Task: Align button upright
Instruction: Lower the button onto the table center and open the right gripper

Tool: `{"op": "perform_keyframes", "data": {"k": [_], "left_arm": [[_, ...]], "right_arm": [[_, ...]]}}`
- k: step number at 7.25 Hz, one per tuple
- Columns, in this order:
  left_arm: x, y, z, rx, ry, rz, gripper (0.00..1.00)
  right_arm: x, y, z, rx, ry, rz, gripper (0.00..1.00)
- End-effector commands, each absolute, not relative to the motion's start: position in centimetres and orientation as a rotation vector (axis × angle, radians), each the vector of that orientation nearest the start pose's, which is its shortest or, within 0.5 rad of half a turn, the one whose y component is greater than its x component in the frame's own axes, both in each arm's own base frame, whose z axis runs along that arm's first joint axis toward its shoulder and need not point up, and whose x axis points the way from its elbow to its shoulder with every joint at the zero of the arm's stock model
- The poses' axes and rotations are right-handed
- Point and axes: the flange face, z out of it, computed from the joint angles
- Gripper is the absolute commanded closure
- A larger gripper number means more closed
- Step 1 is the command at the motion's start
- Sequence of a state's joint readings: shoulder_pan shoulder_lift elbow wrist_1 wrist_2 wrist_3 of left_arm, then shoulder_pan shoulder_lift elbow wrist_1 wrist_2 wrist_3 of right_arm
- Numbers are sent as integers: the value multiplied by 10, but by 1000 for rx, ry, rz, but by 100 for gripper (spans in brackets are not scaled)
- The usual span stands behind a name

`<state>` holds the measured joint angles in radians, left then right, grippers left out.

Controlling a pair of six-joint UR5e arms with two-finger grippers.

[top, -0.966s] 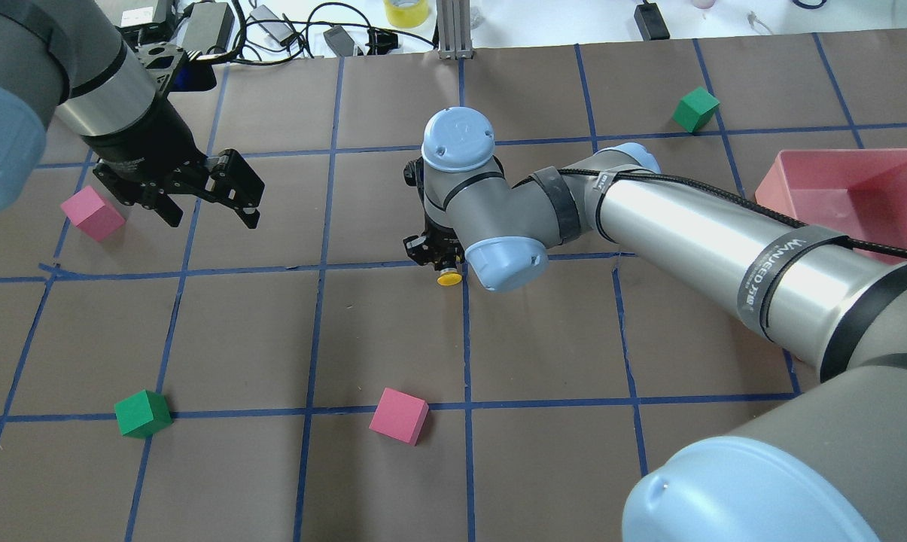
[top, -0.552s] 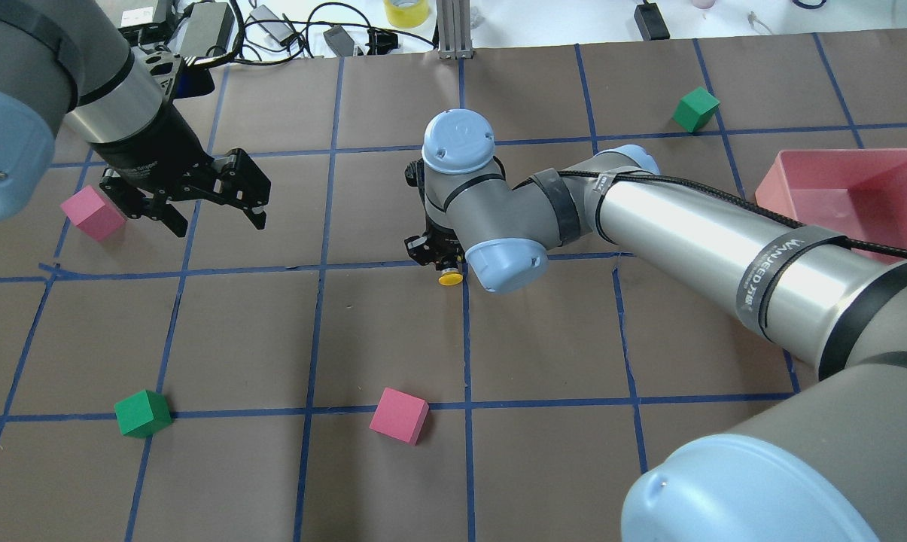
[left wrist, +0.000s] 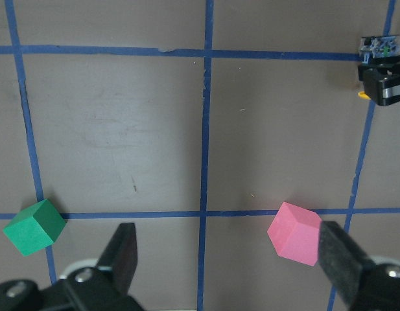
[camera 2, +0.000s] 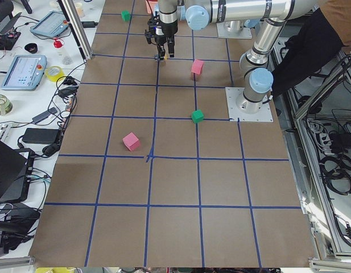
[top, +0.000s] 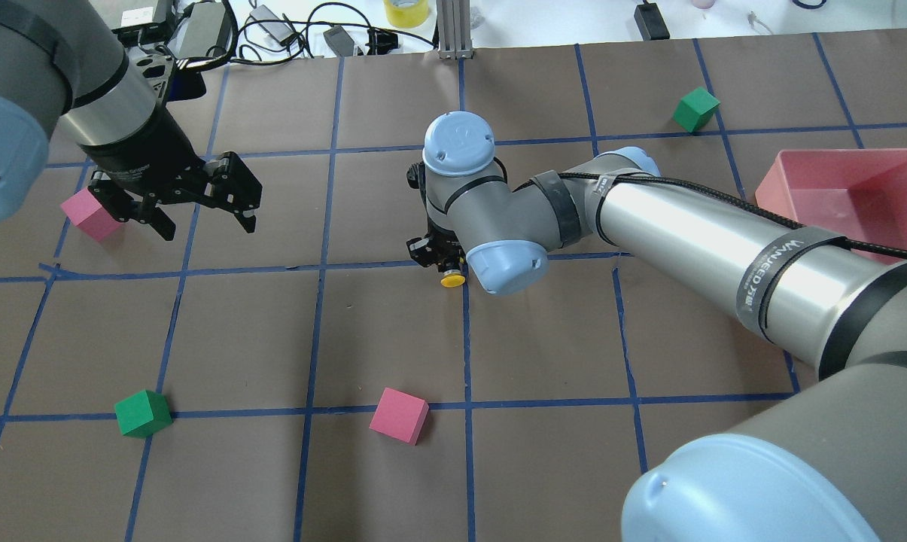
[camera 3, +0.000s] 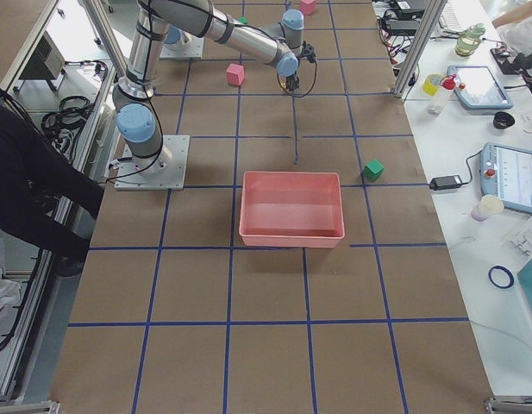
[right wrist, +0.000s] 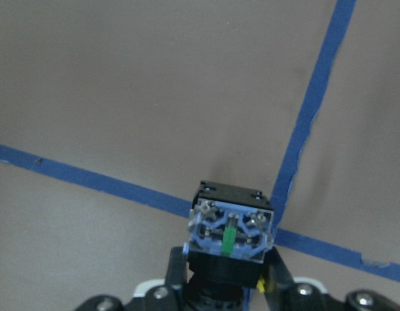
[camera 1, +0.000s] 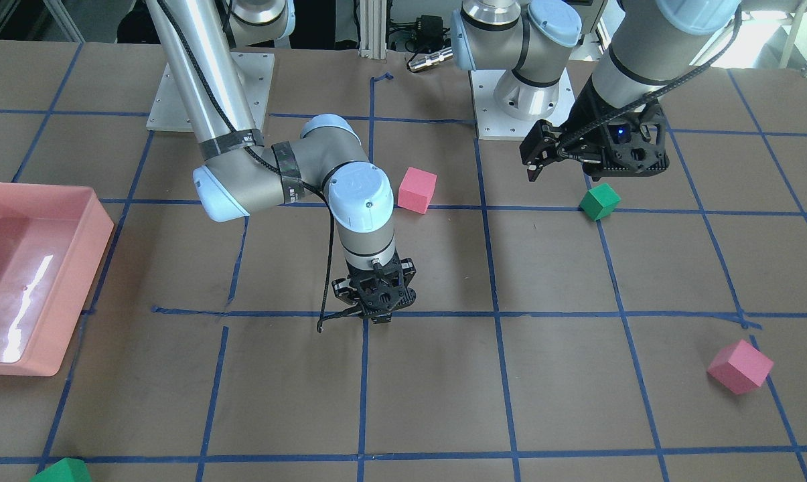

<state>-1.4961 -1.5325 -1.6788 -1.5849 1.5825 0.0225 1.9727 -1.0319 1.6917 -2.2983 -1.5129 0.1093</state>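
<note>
The button (right wrist: 231,232) sits clamped sideways in the right gripper (camera 1: 376,313), low over a blue tape crossing (right wrist: 292,228) mid-table (top: 348,339). Its yellow cap pokes toward the robot. Farther off, the left gripper (top: 207,226) hangs with fingers spread, well apart from the button.

The button (top: 451,280) has a round yellow cap, a black barrel and a grey-blue terminal block as its base. It is tipped over, cap toward the robot's edge of the desk, pinched in the right gripper (camera 1: 376,314), well away from every edge.
</note>
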Motion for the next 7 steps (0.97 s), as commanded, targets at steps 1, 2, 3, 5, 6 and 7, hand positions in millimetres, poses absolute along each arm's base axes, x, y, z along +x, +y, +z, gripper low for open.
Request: {"op": "perform_keyframes", "data": {"k": [1, 2, 3, 5, 6, 7], "left_arm": [[-94, -476, 448, -66, 3105, 153, 0], [-98, -472, 453, -74, 3109, 136, 0], [-102, -462, 455, -70, 3114, 124, 0], [-122, -431, 435, -74, 3151, 169, 0], [-135, -422, 421, -30, 3153, 129, 0], [-144, -408, 412, -40, 3151, 131, 0]], "right_arm": [[373, -522, 188, -448, 3039, -53, 20], [373, -522, 190, -448, 3037, -56, 0], [372, -522, 211, -439, 3032, -102, 0], [333, -538, 280, -357, 3016, -235, 0], [284, -545, 307, -247, 3052, -140, 0], [233, -538, 345, -231, 3071, -65, 0]]}}
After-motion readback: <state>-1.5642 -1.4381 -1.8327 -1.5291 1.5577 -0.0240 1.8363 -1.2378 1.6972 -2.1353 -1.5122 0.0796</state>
